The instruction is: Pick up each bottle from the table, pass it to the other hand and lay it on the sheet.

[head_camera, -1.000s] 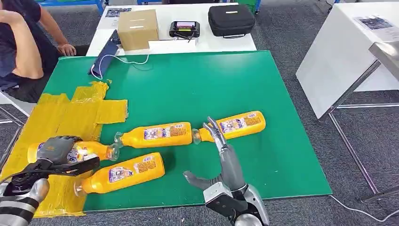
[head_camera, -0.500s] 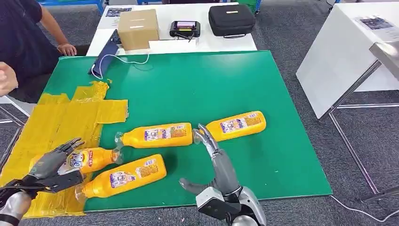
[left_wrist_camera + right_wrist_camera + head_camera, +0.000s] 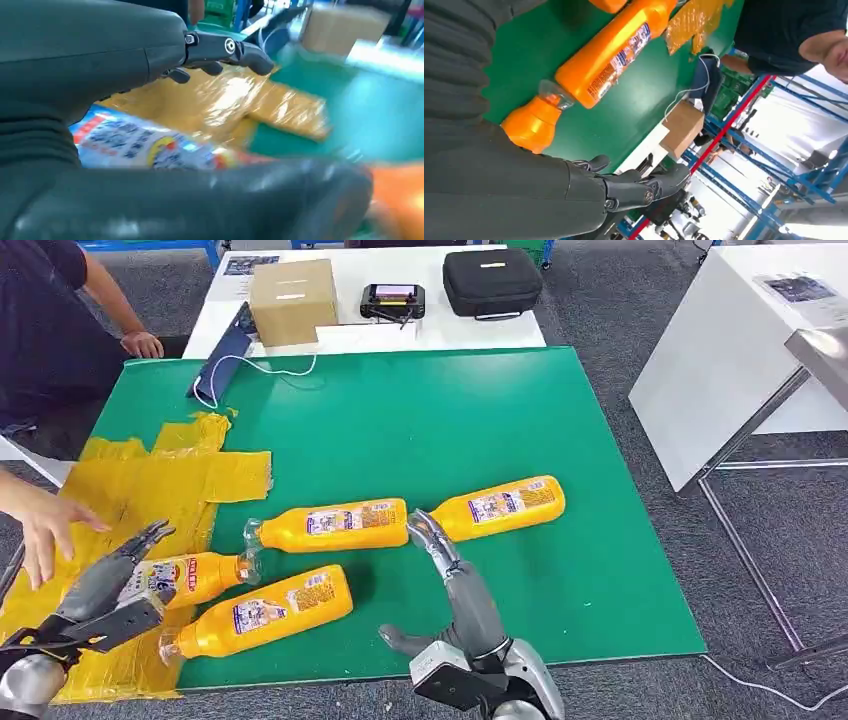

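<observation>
Several orange bottles lie on the green mat (image 3: 420, 420). One bottle (image 3: 195, 575) rests on the yellow sheet (image 3: 150, 485), and my left hand (image 3: 100, 595) hovers just over its base end with fingers spread, holding nothing. The left wrist view shows that bottle's label (image 3: 145, 145) under the straight fingers (image 3: 225, 47). A second bottle (image 3: 265, 610) lies close in front, its cap end at the sheet's edge. A third bottle (image 3: 335, 525) lies mid-table and a fourth (image 3: 500, 505) to its right. My right hand (image 3: 460, 590) is open, its fingertips by the fourth bottle's cap (image 3: 556, 95).
A person's hand (image 3: 45, 530) reaches in over the sheet from the left, close to my left hand. A cardboard box (image 3: 292, 300), a black case (image 3: 490, 282) and a small device (image 3: 392, 300) stand on the white table behind. A cable (image 3: 255, 368) lies on the mat's far left corner.
My left hand let go of the bottle on the sheet, spread its fingers and drew back. A person's hand came in from the left. My right hand drifted slightly left.
</observation>
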Controlling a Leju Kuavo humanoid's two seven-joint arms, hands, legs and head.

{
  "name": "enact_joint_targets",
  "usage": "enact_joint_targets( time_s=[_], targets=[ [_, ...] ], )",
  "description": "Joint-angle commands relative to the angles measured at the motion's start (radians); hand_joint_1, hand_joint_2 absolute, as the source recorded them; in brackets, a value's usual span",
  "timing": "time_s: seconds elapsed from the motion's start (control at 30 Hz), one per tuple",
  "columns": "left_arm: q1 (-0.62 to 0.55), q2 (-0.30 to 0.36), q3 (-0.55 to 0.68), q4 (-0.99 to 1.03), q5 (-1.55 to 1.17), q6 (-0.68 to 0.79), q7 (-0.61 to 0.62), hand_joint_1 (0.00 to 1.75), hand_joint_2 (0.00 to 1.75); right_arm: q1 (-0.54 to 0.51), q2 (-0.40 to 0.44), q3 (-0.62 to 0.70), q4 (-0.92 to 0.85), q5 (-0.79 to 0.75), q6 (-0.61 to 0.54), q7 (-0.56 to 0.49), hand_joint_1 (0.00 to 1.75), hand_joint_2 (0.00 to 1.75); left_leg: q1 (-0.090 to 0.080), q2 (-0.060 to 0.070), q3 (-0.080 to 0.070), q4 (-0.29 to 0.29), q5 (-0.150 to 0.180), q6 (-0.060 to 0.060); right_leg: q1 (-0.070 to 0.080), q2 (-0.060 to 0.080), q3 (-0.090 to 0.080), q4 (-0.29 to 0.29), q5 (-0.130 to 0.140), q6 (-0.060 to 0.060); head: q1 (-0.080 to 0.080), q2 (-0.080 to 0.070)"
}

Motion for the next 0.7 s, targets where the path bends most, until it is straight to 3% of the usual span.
enact_joint_targets(
  time_s=[0.03, 0.1, 0.23, 0.27, 0.5, 0.7],
  targets=[
    [0.064, -0.214, 0.192, -0.146, 0.33, -0.183, -0.047, 0.0, 0.0, 0.008, -0.016, -0.006, 0.035, 0.017, -0.004, -0.002, 0.0, 1.75, 0.001, -0.003, 0.005, -0.001, -0.002, 0.0, 0.0, 0.006, 0.006, -0.002, -0.001, -0.001, 0.0, 0.0],
    [0.073, -0.232, 0.209, -0.196, 0.396, -0.234, -0.027, 0.0, 0.0, -0.011, -0.03, 0.006, 0.042, 0.078, -0.012, 0.0, 0.0, 1.75, 0.001, -0.003, 0.005, -0.001, -0.002, 0.0, 0.0, 0.007, 0.005, -0.002, -0.001, -0.001, 0.0, 0.0],
    [0.118, -0.31, 0.23, -0.34, 0.414, -0.2, -0.047, 0.0, 0.0, 0.02, -0.034, 0.0, 0.025, 0.206, -0.077, -0.015, 0.0, 1.75, 0.001, -0.004, 0.003, 0.0, -0.001, 0.0, 0.0, 0.005, 0.004, -0.002, -0.001, -0.001, 0.0, 0.0],
    [0.153, -0.349, 0.242, -0.403, 0.478, -0.214, -0.052, 0.0, 0.0, 0.043, -0.034, -0.015, 0.011, 0.211, -0.087, -0.013, 0.0, 1.75, 0.001, -0.003, 0.002, -0.001, -0.001, 0.0, 0.0, 0.004, 0.003, -0.002, -0.001, -0.001, 0.0, 0.0],
    [0.236, -0.438, 0.212, -0.562, 0.437, -0.134, -0.073, 0.0, 0.0, 0.088, -0.022, -0.058, -0.022, 0.202, -0.134, -0.058, 0.0, 1.75, 0.0, -0.003, 0.002, 0.0, -0.002, 0.001, -0.001, 0.004, 0.003, -0.001, -0.001, 0.0, 0.0, 0.0],
    [0.32, -0.482, 0.23, -0.626, 0.484, -0.106, -0.097, 0.0, 0.0, 0.013, 0.011, -0.032, 0.041, 0.161, -0.105, -0.083, 0.0, 1.75, 0.0, 0.001, 0.002, 0.0, -0.003, -0.001, 0.0, 0.008, 0.001, -0.001, 0.0, -0.001, 0.0, 0.0]
  ],
)
